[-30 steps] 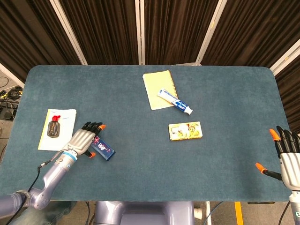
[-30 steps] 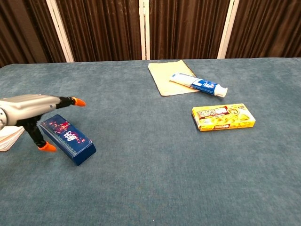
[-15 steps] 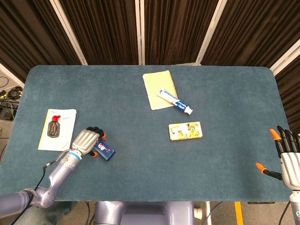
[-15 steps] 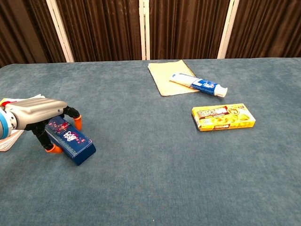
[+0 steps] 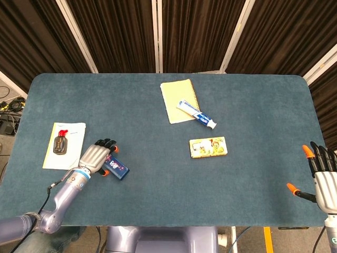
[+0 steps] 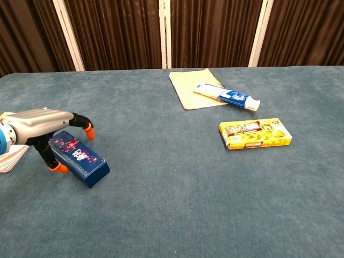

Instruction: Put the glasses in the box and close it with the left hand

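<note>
A dark blue box (image 5: 118, 168) with a red and white print lies with its lid down on the blue table (image 5: 158, 184), near the front left. No glasses show in either view. My left hand (image 5: 95, 157) arches over the box's left end (image 6: 83, 159). Its fingers (image 6: 80, 122) curve past the far side and the thumb tip sits by the near left corner; I see no firm grip. My right hand (image 5: 322, 176) stands at the table's front right edge, fingers spread, holding nothing. It is out of the chest view.
A yellow notepad (image 5: 176, 97) with a toothpaste tube (image 5: 196, 114) on its corner lies at the back centre. A yellow carton (image 5: 208, 147) sits right of centre. A white sheet (image 5: 71, 132) carrying a small black and red item (image 5: 60, 144) lies left of the box.
My left hand's fingers went from stretched out to curled down over the box, and now have lifted and loosened slightly. The box has stayed in place. The right hand is still.
</note>
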